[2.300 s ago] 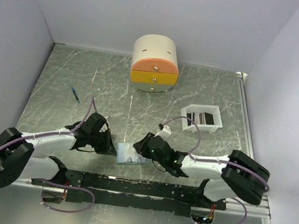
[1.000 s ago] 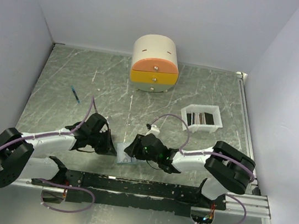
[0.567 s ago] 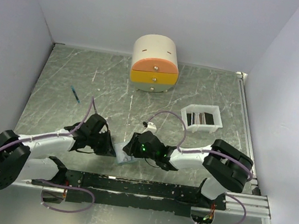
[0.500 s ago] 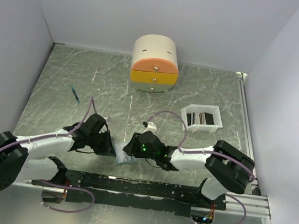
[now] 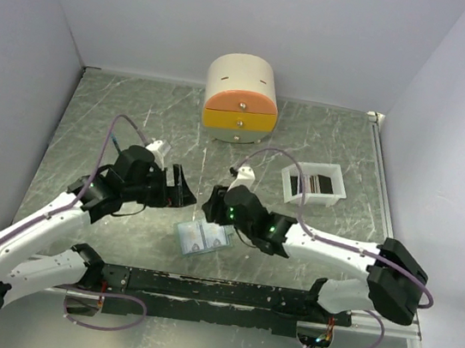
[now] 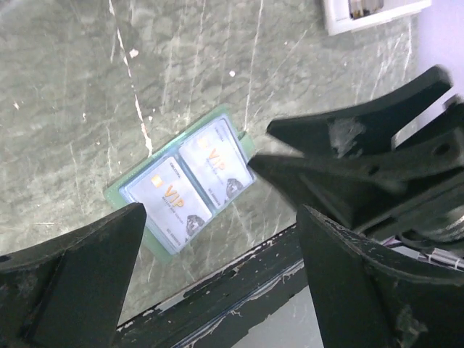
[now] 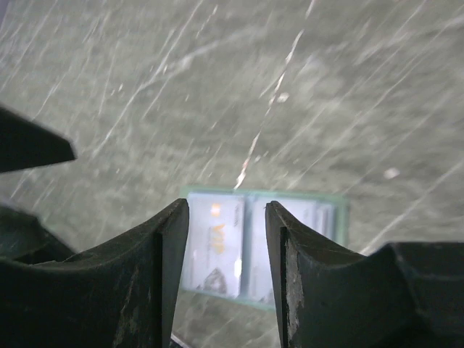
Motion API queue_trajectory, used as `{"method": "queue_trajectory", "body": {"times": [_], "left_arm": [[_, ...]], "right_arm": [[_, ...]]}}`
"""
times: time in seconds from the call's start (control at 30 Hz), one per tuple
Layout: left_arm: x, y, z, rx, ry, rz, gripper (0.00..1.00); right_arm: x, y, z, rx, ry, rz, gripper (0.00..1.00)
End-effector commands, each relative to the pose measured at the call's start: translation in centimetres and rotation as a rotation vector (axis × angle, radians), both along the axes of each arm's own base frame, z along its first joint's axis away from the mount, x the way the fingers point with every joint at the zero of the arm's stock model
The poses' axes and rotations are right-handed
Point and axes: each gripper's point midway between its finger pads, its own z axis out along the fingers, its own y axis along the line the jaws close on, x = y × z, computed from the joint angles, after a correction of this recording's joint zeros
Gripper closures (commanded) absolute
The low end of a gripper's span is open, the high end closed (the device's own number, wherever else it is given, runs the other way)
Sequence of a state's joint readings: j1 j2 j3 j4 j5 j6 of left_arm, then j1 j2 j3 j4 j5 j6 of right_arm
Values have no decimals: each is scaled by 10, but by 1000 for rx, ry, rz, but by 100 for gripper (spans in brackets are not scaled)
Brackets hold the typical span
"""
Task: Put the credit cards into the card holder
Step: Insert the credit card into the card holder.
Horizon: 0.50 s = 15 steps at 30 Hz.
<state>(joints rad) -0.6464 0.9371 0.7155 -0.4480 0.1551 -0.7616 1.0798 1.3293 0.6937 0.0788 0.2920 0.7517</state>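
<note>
The card holder (image 5: pixel 203 239) lies open and flat on the marbled grey-green desk (image 5: pixel 94 111), low in the centre of the top view, just above the black base rail (image 5: pixel 199 289). Two pale VIP cards (image 6: pixel 194 183) sit side by side in its pockets. The left gripper (image 5: pixel 182 189) hangs up and to the left of the holder, its fingers (image 6: pixel 80 272) spread wide with nothing between them. The right gripper (image 5: pixel 210 207) hovers by the holder's upper edge, its fingers (image 7: pixel 156 268) apart and empty. Dark striped credit cards (image 5: pixel 316 184) stand in the white tray (image 5: pixel 315 199) right of centre. A cream-and-orange drawer box (image 5: pixel 241 97) stands at the upper centre.
</note>
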Motion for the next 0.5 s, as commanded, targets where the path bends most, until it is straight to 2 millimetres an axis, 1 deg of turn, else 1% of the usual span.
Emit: {"method": "queue_trajectory", "body": {"times": [0.0, 0.03, 0.1, 0.23, 0.27, 0.33, 0.37, 0.4, 0.43, 0.47], "left_arm": [[-6, 16, 19, 63, -47, -3, 3], [-7, 16, 26, 50, -67, -9, 3], [-10, 16, 38, 23, -107, -24, 3], [-13, 18, 49, 13, -161, -53, 3], [-15, 20, 52, 22, -168, -55, 3], [-17, 23, 63, 13, -204, -64, 3], [-18, 24, 68, 2, -227, -64, 3], [-19, 26, 73, -6, -252, -62, 3], [-19, 28, 77, -12, -277, -54, 3], [-18, 31, 80, -16, -302, -43, 3]], "right_arm": [[37, -44, 30, -191, -141, -102, 52], [46, -52, 37, -213, -156, -116, 52], [68, -77, 48, -254, -165, -169, 51], [102, -124, 67, -324, -184, -255, 51], [109, -134, 72, -339, -188, -271, 51], [121, -153, 79, -375, -194, -303, 51], [127, -162, 82, -402, -200, -317, 51], [131, -171, 80, -441, -197, -330, 51], [138, -177, 88, -466, -211, -347, 51], [143, -186, 89, -509, -208, -368, 52]]}}
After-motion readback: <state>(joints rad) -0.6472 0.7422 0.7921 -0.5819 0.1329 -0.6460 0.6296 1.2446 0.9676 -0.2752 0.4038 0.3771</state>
